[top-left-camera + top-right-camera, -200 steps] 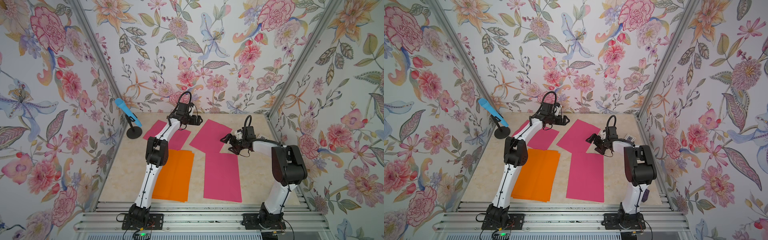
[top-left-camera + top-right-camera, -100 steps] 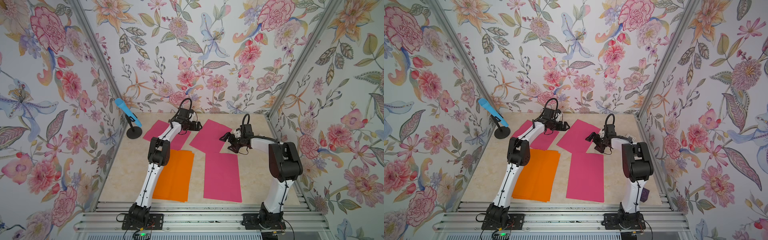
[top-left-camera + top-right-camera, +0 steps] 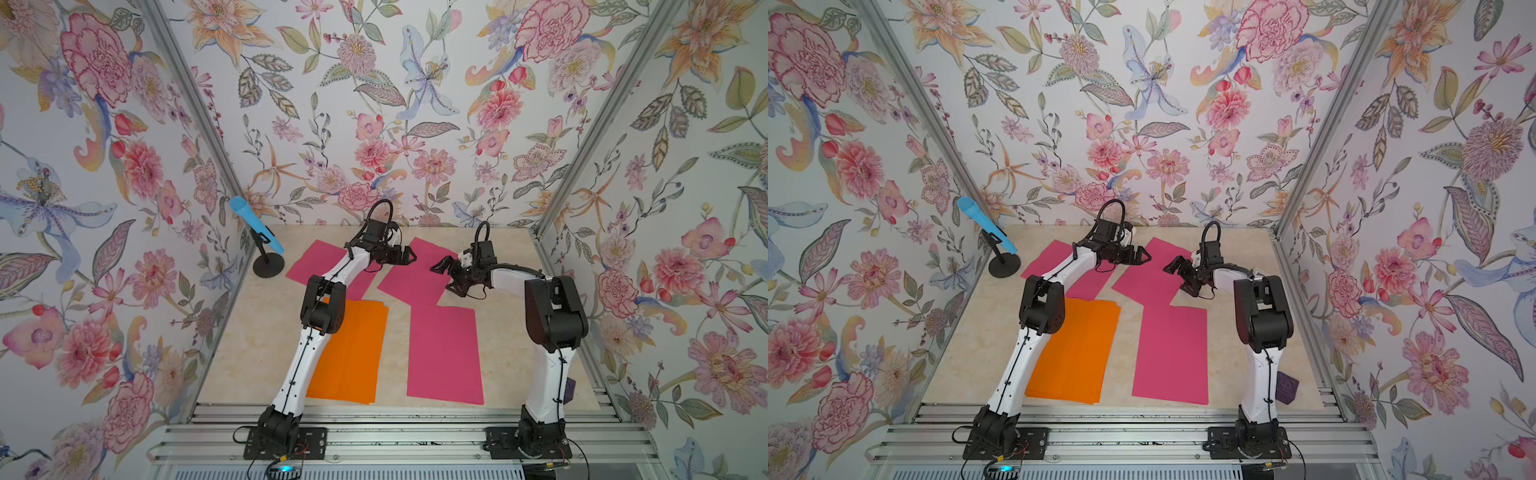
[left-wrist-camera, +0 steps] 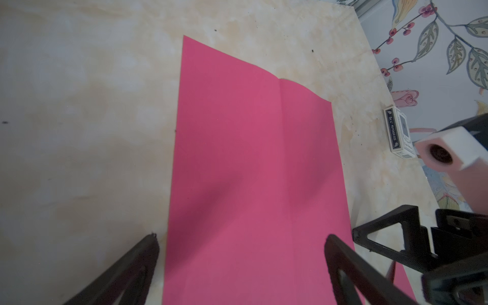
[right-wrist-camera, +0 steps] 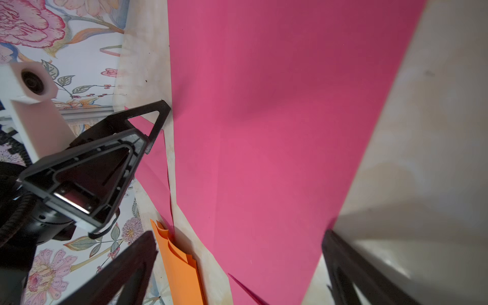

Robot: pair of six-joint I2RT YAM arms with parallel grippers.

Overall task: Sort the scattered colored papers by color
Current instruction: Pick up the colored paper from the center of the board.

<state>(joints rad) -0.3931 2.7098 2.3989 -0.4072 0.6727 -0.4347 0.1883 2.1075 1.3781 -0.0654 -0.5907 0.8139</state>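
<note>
The colored papers lie flat on the beige table. An orange stack [image 3: 349, 353] is at the front left, and one pink sheet [image 3: 442, 353] lies beside it at the front. A second pink sheet [image 3: 415, 278] is at the back middle and a third [image 3: 316, 262] at the back left. My left gripper [image 3: 405, 258] hovers open at the back-middle sheet's left edge. That sheet [image 4: 253, 171] spans the gap between its fingers. My right gripper [image 3: 442, 278] stands open at the same sheet's right edge [image 5: 277, 132]. Neither holds anything.
A blue microphone on a black stand [image 3: 259, 237] stands at the back left corner. A small white card box [image 4: 398, 132] lies by the right wall. A purple cube [image 3: 1287, 386] sits behind the right arm's base. Aluminium rails [image 3: 395, 419] border the front.
Both grippers have drifted toward the back-middle pink sheet, the left one rightward and nearer, the right one leftward. The right elbow has swung inward. The papers have not moved.
</note>
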